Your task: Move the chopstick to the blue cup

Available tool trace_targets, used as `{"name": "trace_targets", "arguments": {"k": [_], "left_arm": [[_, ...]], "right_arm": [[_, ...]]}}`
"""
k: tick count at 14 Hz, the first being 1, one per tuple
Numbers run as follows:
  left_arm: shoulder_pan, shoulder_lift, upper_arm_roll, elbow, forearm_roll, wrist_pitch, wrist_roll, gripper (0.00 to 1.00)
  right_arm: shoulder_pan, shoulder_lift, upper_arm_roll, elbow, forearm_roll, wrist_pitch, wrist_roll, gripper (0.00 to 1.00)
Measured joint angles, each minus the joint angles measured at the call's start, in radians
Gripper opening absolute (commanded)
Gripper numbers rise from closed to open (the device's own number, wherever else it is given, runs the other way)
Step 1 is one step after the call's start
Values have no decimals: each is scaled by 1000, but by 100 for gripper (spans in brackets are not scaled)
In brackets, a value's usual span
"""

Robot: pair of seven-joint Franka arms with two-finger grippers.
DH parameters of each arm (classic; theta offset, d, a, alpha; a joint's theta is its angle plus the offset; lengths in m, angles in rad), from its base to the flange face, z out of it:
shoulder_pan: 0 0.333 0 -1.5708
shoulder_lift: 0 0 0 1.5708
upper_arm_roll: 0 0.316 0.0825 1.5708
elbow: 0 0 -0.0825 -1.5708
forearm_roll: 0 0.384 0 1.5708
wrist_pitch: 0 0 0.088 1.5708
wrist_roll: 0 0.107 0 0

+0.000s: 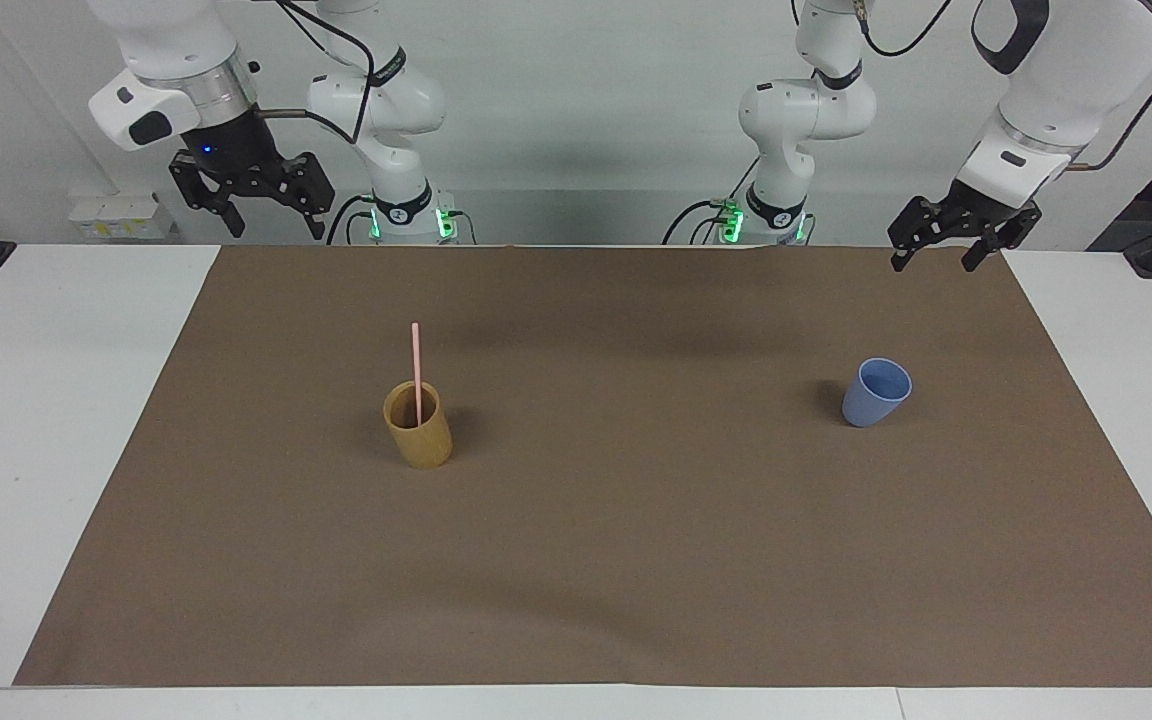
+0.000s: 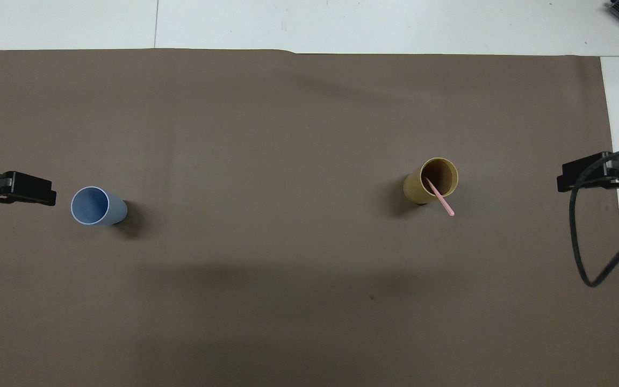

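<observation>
The pale-pink chopstick (image 1: 416, 368) (image 2: 441, 201) stands in the tan-brown cup (image 1: 419, 432) (image 2: 416, 189), leaning on its rim and sticking well above it. The small blue cup (image 1: 874, 395) (image 2: 98, 206) stands upright and empty toward the left arm's end of the mat. My right gripper (image 1: 276, 228) (image 2: 564, 180) hangs open, high over the mat's edge at the right arm's end. My left gripper (image 1: 934, 262) (image 2: 46, 192) hangs open, high over the mat's edge at the left arm's end. Neither gripper holds anything or touches a cup.
A brown mat (image 1: 636, 560) covers most of the white table (image 1: 36, 420). The two cups stand far apart on it, about equally far from the robots. A black cable (image 2: 583, 252) loops down from the right arm.
</observation>
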Motion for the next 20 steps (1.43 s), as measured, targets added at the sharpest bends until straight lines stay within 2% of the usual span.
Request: {"name": "trace_targets", "arguments": {"k": [12, 14, 20], "left_arm": [[1, -4, 12, -17, 0, 0, 5, 100], [13, -4, 16, -71, 0, 15, 5, 100], [105, -7, 22, -333, 0, 276, 70, 100]], "right_arm": [[-1, 0, -9, 0, 0, 0, 0, 100], [-1, 0, -8, 0, 0, 0, 0, 100], [0, 0, -8, 0, 0, 0, 0, 100]]}}
